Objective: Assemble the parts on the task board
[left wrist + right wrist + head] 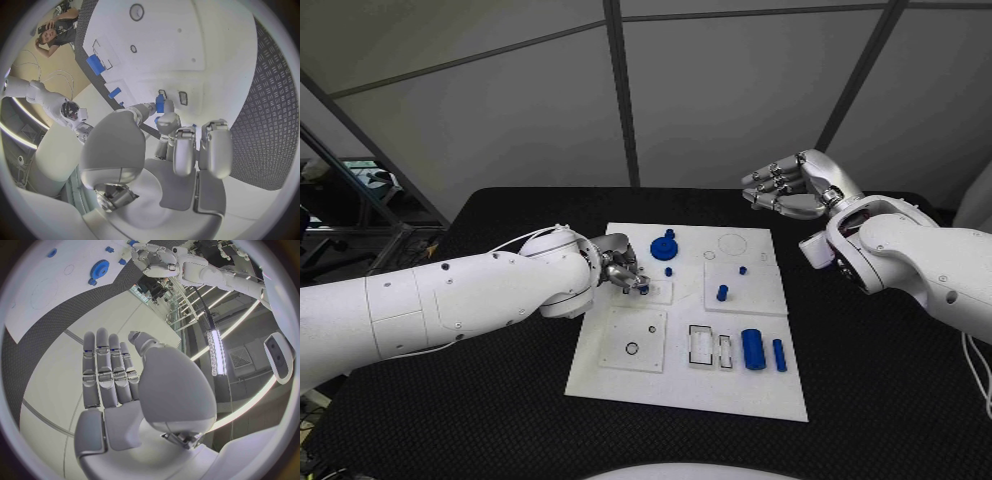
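- Left robot hand [626,272] is pinching a small blue part [160,104] over the left-middle of the task board [687,392], at a small raised white block.
- Right robot hand [788,187] is hovering off the task board's far right corner, fingers straight and side by side, holding nothing.
- Blue gear [665,246] is sitting near the task board's far edge; a small blue part [723,293] is at its far edge.
- Two blue cylinders [754,349] are lying loose near the task board's near right, beside open slots.
- Judging: early-to-mid stage, most parts are waiting for seating.
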You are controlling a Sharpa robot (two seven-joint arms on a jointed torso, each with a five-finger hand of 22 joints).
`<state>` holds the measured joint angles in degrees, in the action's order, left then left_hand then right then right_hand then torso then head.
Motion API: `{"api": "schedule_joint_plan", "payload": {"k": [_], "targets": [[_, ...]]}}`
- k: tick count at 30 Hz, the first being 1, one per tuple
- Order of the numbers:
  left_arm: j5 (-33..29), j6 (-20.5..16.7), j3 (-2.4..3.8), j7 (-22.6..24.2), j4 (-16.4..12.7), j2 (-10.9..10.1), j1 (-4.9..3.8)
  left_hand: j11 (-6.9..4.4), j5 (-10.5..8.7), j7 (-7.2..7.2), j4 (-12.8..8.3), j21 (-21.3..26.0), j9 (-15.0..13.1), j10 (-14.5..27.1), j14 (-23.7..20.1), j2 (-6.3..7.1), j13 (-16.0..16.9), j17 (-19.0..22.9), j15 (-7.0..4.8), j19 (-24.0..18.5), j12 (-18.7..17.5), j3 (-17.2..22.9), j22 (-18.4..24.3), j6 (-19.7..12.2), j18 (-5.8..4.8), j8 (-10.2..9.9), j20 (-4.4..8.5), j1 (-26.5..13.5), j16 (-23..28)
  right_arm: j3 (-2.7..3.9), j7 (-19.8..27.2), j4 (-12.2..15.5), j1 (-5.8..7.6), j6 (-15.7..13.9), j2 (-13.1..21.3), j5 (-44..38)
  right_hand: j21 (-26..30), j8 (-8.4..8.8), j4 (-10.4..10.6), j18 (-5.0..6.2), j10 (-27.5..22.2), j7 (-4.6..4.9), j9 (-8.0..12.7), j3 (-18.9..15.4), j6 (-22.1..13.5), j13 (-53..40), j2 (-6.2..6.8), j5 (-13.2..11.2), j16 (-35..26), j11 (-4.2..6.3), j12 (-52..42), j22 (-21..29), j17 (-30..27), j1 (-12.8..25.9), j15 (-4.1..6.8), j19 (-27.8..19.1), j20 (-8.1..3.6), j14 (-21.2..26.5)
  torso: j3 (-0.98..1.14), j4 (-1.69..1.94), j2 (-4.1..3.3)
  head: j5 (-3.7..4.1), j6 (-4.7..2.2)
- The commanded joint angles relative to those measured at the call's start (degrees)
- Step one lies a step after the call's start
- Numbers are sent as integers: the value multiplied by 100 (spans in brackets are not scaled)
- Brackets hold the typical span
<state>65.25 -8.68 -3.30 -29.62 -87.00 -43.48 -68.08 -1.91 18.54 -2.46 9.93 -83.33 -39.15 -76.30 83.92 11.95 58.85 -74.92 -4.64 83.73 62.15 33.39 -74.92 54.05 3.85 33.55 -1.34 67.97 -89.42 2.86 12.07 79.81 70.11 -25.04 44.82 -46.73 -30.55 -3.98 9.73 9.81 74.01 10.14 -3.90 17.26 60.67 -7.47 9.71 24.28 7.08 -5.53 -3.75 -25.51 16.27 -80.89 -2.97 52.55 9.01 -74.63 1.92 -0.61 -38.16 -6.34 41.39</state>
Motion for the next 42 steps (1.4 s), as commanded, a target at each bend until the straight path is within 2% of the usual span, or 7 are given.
{"api": "schedule_joint_plan", "payload": {"k": [1,16,31,36,42], "targets": [[108,187,1,-30,0,10,-6,6,17,0,-1018,-27,-6,-26,593,37,-2,-1461,-39,74,25,1007,-408,37,-139,24,-5,-16,-21,5,24,2,12,2,-7,15,29,18,12,51,-14,-7,3,-20,-26,9,-8,-7,-26,-26,17,8,-7,43,-4,-7,43,-34,1,-4,0,4,5],[111,427,-4,-40,54,37,-5,6,25,0,-1023,-24,-7,-25,593,39,-5,-1461,-39,71,22,1008,-403,38,-138,24,-5,-15,-21,4,30,4,11,18,-8,15,29,18,12,51,-14,-7,3,-20,-26,9,-8,-7,-26,-26,17,8,-7,43,-4,-7,43,-34,2,-8,2,-9,17],[111,539,-11,-39,67,78,-4,7,42,1,-1028,-19,-9,-41,592,49,22,-1460,-39,67,45,1000,-397,46,-137,24,-5,-29,-20,4,34,5,11,25,-9,15,43,17,23,52,-16,-7,3,-20,-27,20,-18,-7,-38,-26,16,15,-11,64,-5,-6,46,-39,2,-7,-5,11,11],[110,605,-12,-38,93,91,-4,-22,46,52,-996,-20,-8,-108,593,77,92,-1461,-50,70,117,879,-407,95,-138,15,-1,-144,-20,4,33,6,11,25,-8,15,43,17,23,52,-16,-7,3,-20,-27,20,-18,-7,-38,-26,16,15,-11,64,-5,-6,46,-39,1,-4,-2,14,24],[109,687,-12,-42,136,127,-4,-72,34,123,-896,-29,14,-179,594,28,183,-1464,-89,84,204,637,-435,197,-143,-14,32,-311,-22,4,31,3,11,26,-12,15,47,17,27,52,-18,-6,3,-20,-29,23,-21,-5,-43,-27,17,17,-12,73,-6,-6,47,-40,0,-2,-4,24,43]]}}
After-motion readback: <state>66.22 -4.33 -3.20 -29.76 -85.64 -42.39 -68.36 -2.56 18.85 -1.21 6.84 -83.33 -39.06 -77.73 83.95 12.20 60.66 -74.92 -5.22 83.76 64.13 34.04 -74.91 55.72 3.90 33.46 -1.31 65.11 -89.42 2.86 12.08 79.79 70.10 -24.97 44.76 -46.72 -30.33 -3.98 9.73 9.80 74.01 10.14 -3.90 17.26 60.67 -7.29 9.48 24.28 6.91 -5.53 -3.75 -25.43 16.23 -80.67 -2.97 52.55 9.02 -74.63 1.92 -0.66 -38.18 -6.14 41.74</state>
